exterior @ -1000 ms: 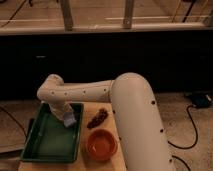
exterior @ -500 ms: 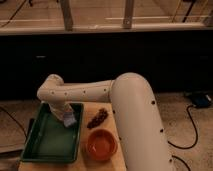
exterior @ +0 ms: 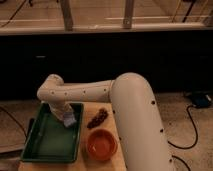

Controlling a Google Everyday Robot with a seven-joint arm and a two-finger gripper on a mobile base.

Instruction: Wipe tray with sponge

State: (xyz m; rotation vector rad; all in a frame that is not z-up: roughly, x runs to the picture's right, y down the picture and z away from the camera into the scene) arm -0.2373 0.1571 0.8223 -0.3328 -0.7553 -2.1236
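Gripper (exterior: pixel 68 118) hangs at the end of the white arm (exterior: pixel 130 100), over the far right part of the tray (exterior: pixel 47 142), at about 8 o'clock from the picture's centre. The sponge (exterior: pixel 70 120), a small pale grey-blue block, sits right at the gripper's tip; whether the claw is closed on it or how wide it stands cannot be told, since the wrist hides it. The sponge is within the tray's raised sides, near its far right corner, though whether it touches the tray floor cannot be made out.

The dark green tray runs from that corner toward 7 o'clock, resting on a light wooden table (exterior: pixel 97 162). At 3 o'clock from the sponge, just outside the tray's right wall, lies a dark reddish-brown grape-like bunch (exterior: pixel 98 118). At 5 o'clock from the sponge stands a round orange bowl (exterior: pixel 102 144), beside the tray. The arm sweeps in from the lower right, its elbow (exterior: pixel 50 90) bent above the tray's far edge.
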